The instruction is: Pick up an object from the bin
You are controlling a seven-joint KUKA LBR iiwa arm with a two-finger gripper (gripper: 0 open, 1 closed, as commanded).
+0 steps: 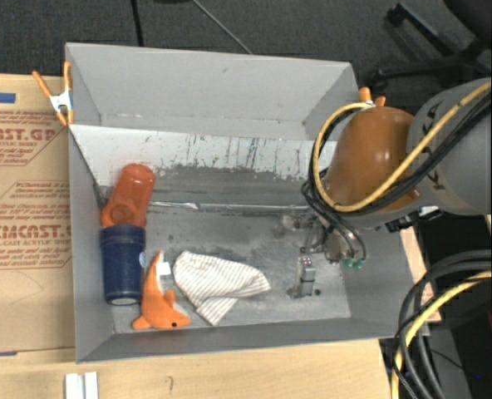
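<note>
Orange wrist cover (371,160) sits uppermost. I read the end effector (305,279) low over bare bin (213,90) floor, near the striped cloth (221,283), on its right; apart or together, I cannot tell.

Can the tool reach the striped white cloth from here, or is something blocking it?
Probably yes. The tool is over bare bin floor just right of the striped cloth, with nothing between them; the orange fish toy lies on the cloth's far side.

My arm (466,169) is thick, rounded and grey. A glossy orange-brown dome cover (371,160) caps my wrist, and black and yellow cables (316,158) loop round it. My pincer (304,283) is small, of dull grey metal.
</note>
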